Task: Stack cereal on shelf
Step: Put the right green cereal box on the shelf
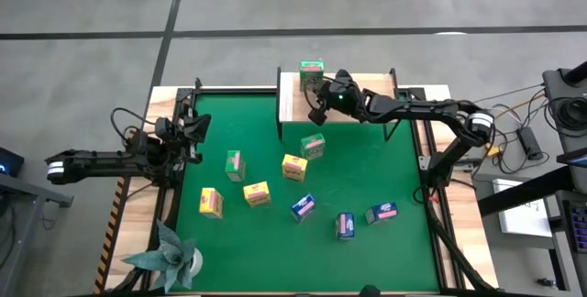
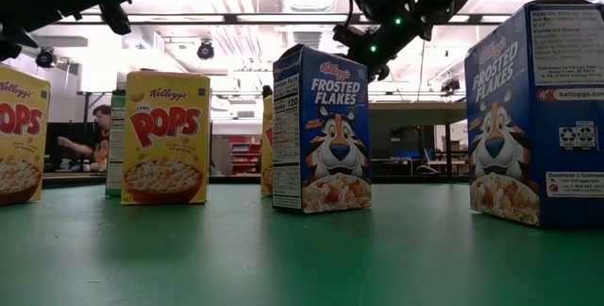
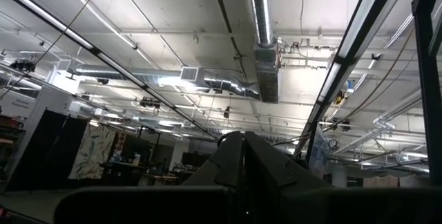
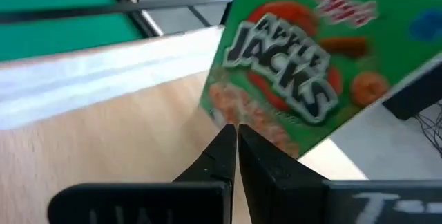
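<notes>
Item: cereal, nine small printed cardboard boxes. One green box (image 1: 312,68) stood on the shelf (image 1: 292,104) at the far edge of the green mat (image 1: 404,251). Two more green boxes (image 1: 313,145), three yellow boxes (image 1: 257,193) and three blue boxes (image 1: 381,212) were scattered on the mat, mostly apart from one another.

Handling, as I judged it: light, thin-walled card, stiff along the edges but easily dented across the broad printed faces; glossy, so somewhat slippery; tall and narrow, so prone to tipping. Best taken across the two narrow sides, near mid-height, with only modest squeeze.

My right gripper (image 1: 321,98) hung over the shelf just beside the green box, fingers (image 4: 231,158) pressed together and holding nothing; in my wrist view that box (image 4: 311,65) looked tilted, just beyond the fingertips. Whether I touched it I could not tell.

My left gripper (image 1: 194,130) waited at the mat's left edge, fingers together, empty.
</notes>
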You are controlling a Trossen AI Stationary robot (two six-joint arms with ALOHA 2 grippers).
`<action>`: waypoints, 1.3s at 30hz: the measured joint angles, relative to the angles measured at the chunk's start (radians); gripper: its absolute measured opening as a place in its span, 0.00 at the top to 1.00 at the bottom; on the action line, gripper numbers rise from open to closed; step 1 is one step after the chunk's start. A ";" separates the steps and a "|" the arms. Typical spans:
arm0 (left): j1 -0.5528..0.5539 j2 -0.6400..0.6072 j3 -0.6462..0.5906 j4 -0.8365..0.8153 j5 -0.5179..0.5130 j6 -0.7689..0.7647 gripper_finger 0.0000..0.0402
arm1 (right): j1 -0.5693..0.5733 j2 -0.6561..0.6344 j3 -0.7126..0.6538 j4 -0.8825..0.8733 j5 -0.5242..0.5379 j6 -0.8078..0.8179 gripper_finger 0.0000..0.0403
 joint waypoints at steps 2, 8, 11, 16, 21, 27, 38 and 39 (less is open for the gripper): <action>0.000 0.000 0.000 0.005 0.000 0.011 1.00 | -0.002 -0.002 0.000 0.031 -0.005 0.003 0.98; 0.000 -0.001 0.000 0.040 0.000 0.032 1.00 | -0.023 0.000 0.000 0.127 -0.006 -0.034 0.98; 0.000 -0.001 0.000 0.048 0.000 0.041 1.00 | -0.033 0.001 0.000 0.108 -0.002 -0.014 0.98; 0.000 0.003 0.000 0.048 0.000 0.054 1.00 | -0.001 -0.001 0.000 0.065 -0.012 0.006 0.98; 0.000 -0.001 0.000 0.058 0.000 0.060 1.00 | 0.030 -0.006 0.000 0.059 -0.006 0.006 0.98; 0.000 -0.001 0.000 0.067 0.000 0.093 1.00 | 0.038 -0.013 0.000 0.041 -0.006 0.006 0.98; 0.000 0.001 0.000 0.085 -0.011 0.133 1.00 | 0.033 -0.012 0.000 -0.018 0.002 -0.005 0.98; 0.000 -0.002 0.000 0.089 -0.013 0.133 1.00 | 0.034 -0.012 0.000 -0.020 0.002 -0.004 0.98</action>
